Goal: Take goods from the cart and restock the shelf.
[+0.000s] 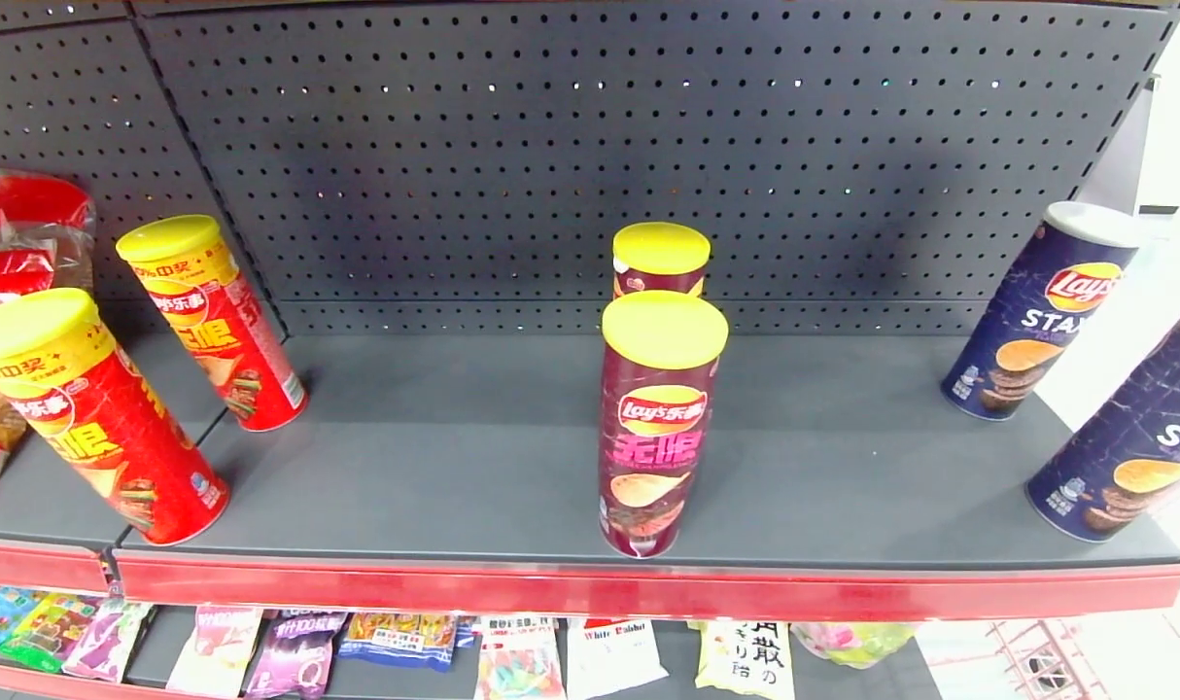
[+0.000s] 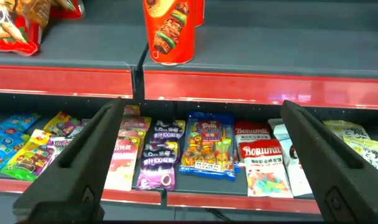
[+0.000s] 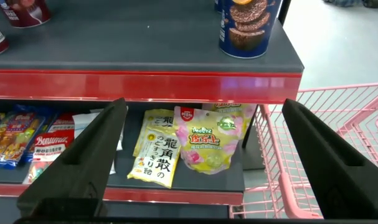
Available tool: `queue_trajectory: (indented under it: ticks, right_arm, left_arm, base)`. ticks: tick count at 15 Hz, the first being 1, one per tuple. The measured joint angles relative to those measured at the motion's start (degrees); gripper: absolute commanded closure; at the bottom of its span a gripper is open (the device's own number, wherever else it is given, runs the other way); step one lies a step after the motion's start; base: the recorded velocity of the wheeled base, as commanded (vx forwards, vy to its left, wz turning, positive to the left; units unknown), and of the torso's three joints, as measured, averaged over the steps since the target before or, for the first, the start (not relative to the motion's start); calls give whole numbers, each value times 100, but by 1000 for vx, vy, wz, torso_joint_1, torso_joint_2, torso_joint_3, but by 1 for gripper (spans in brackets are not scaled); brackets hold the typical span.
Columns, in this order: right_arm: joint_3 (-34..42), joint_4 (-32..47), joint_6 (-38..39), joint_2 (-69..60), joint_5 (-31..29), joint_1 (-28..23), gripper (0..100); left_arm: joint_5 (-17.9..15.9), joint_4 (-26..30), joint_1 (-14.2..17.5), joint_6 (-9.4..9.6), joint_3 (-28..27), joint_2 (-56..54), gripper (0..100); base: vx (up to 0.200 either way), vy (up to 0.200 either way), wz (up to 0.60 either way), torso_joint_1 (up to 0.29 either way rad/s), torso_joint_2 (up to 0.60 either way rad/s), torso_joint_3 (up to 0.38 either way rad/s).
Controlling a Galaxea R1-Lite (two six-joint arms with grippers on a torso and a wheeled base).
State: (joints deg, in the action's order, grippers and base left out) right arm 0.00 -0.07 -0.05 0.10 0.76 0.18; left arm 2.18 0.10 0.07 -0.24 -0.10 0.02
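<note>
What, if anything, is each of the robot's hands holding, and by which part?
Nothing is held. The left hand and the right hand are both open and empty.

Shelf [image 1: 434, 457], left end: front left can [image 1: 94, 418] before back left can [image 1: 216, 321]. Centre: centre front can [image 1: 658, 428] directly before centre back can [image 1: 660, 258]. Right end: near right can [image 1: 1134, 437] before far right can [image 1: 1032, 321]. Snack packets [image 1: 405, 637] lie on lower shelf [image 1: 843, 681] beneath. Cart [image 3: 329, 124] stands right of shelf.
</note>
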Motion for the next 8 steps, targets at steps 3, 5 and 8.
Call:
queue_trajectory:
  ticks: [3,5,8]
  right_arm:
    - [0,0,0,0,0,0,0]
    - [0,0,5,0,0,-2,0]
    - [0,0,16,0,-16,-5,0]
  left_arm:
    - [0,0,0,0,0,0,0]
    - [0,0,0,0,0,0,0]
    - [0,0,0,2,0,-2,0]
  base:
    - [0,0,0,0,0,0]
    - [0,0,0,0,0,0]
    - [0,0,0,0,0,0]
